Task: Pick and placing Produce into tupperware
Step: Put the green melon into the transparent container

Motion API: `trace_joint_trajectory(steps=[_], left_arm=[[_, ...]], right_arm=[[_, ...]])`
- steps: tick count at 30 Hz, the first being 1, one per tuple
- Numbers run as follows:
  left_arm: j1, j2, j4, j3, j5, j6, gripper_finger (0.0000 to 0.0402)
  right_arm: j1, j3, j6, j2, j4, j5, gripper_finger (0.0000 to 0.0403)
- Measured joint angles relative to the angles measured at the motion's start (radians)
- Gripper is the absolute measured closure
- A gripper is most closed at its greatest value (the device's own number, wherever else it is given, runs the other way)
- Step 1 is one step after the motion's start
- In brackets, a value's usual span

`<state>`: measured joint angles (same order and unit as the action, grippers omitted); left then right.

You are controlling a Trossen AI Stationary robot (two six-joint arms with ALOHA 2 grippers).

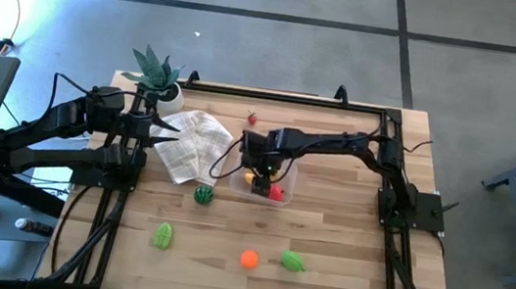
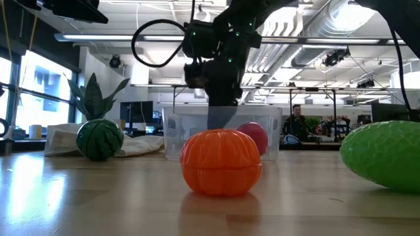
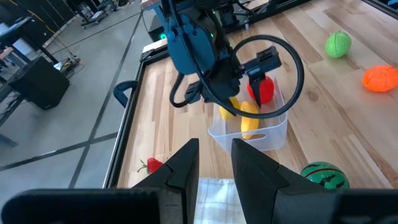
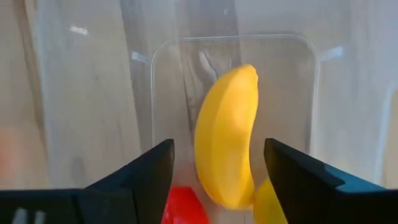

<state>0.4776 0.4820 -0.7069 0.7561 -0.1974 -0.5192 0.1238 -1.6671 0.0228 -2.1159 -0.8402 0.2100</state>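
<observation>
The clear tupperware (image 1: 274,171) stands mid-table, and it also shows in the low view (image 2: 177,134) and the left wrist view (image 3: 273,127). In it lie a yellow banana (image 4: 227,149) and a red fruit (image 3: 262,90). My right gripper (image 4: 217,180) is open and points down into the tupperware. Its fingers stand on either side of the banana with a gap on each side. My left gripper (image 3: 214,165) is open and empty above a white cloth (image 1: 189,141) at the table's left.
On the wood lie an orange fruit (image 1: 249,258), a dark green ball (image 1: 203,195), a light green fruit (image 1: 163,236), another green fruit (image 1: 293,261) and a small strawberry (image 1: 252,118) near the far edge. A potted plant (image 1: 158,78) stands at the far left.
</observation>
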Motion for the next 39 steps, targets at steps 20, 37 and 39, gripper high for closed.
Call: trace_joint_trajectory(steps=[20, 37, 39], left_arm=[[0.0, 0.0, 0.0, 0.0, 0.0, 0.0, 0.0316], [0.0, 0.0, 0.0, 0.0, 0.0, 0.0, 0.0316], [0.0, 0.0, 0.0, 0.0, 0.0, 0.0, 0.0316]], right_arm=[[-0.219, -0.555, 0.282, 0.019, -0.722, -0.241, 0.017], [-0.726, 0.074, 1.042, 0.437, -0.474, -0.402, 0.017], [-0.73, 0.149, 1.057, 0.459, -0.369, -0.347, 0.017]])
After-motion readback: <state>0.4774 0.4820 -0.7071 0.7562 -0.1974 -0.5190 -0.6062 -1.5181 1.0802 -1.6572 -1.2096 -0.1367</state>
